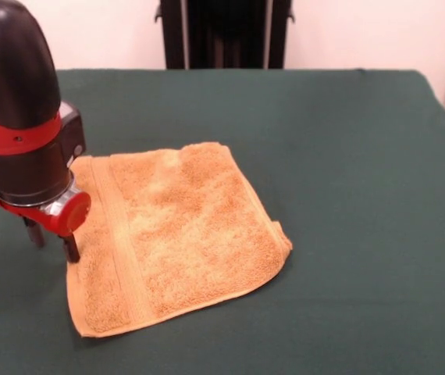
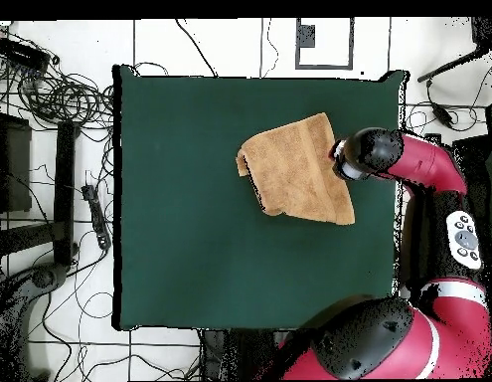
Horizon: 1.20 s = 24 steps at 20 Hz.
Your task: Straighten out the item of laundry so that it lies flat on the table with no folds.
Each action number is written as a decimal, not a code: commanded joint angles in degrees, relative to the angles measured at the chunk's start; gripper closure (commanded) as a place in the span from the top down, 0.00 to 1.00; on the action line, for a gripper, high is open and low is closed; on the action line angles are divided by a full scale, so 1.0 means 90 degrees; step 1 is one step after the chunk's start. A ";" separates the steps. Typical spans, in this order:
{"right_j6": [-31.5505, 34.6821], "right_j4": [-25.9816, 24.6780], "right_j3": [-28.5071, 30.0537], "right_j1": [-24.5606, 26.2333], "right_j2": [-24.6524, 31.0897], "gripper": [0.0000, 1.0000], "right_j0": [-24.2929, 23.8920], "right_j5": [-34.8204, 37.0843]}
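The orange-tan towel (image 1: 179, 234) lies spread on the dark green table (image 1: 347, 156), left of the middle. Its border band runs down its left side, and its right corner (image 1: 282, 236) is turned over in a small fold. No tag shows. My gripper (image 1: 52, 241) is down at the towel's left edge with its two fingers apart. One fingertip (image 1: 72, 250) touches the towel's edge and the other stands on the cloth of the table beside it. In the overhead view the towel (image 2: 294, 169) lies next to the arm's wrist (image 2: 369, 152), which hides the fingers.
The robot's dark pedestal (image 1: 222, 31) stands behind the table's far edge. In the overhead view the red arm (image 2: 438, 174) runs along the table's right side, and cables (image 2: 51, 95) lie on the floor at the left.
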 commanded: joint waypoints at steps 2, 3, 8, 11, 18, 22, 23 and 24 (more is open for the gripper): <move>-0.0680 -0.0067 0.0678 -0.0069 0.0322 1.00 0.0353 0.0011; -0.0635 -0.0139 0.0658 -0.0105 0.0257 1.00 0.0410 -0.0045; -0.0602 -0.0075 0.0719 -0.0166 0.0279 1.00 0.0444 0.0035; -0.0580 -0.0086 0.0739 -0.0163 0.0282 1.00 0.0444 -0.0046; -0.0652 -0.0278 0.0594 -0.0534 0.0049 1.00 0.0671 0.0230; -0.0648 -0.0074 0.0755 -0.0575 0.0182 1.00 0.0637 0.0348; -0.0626 -0.0072 0.0768 -0.0587 0.0176 1.00 0.0656 0.0335; -0.0628 -0.0118 0.0731 -0.0608 0.0140 1.00 0.0692 0.0330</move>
